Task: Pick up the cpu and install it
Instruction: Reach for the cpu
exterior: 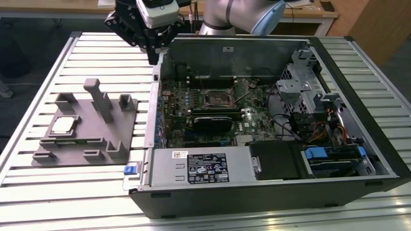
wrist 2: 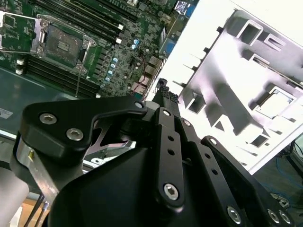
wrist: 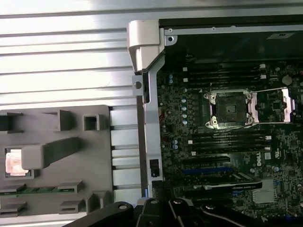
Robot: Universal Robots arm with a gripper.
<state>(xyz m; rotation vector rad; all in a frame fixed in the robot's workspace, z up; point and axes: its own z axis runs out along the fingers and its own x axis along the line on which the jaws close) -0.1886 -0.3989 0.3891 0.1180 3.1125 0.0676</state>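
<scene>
black gripper (wrist 2: 163,92) is closest, big & dark in the second wrist view. its two fingers are pressed together at the tip, w/ nothing between them. in the exterior view the gripper (exterior: 153,58) hangs over the far corner of the pc case (exterior: 270,197), right above the case wall that is next to the grey holder (exterior: 70,156).

cpu (exterior: 62,125) is a small pale square. it lies flat in a square pocket of the grey holder, on the exterior view's left, outside the case. it's well apart from the gripper & not yet in the socket. both wrist views show it too: cpu (wrist: 14,162) partly under a grey post, and cpu (wrist 2: 277,101) bright in its pocket.

socket (exterior: 217,97) sits in the middle of the green board (exterior: 257,120) inside the open case. in the first wrist view the socket (wrist: 229,109) has its thin metal lid flipped open to one side. it also shows in the second wrist view, socket (wrist 2: 64,45), w/ dark long slots on each side.

as for writing: a white label (exterior: 205,166) w/ black print is stuck on the shiny metal box at the near side of the case. a small white sticker (exterior: 228,48) is on the far inside wall. a blue tab (exterior: 130,169) sticks out by the case's near corner.

case & holder both rest on a table of silver slats (exterior: 64,202).
</scene>
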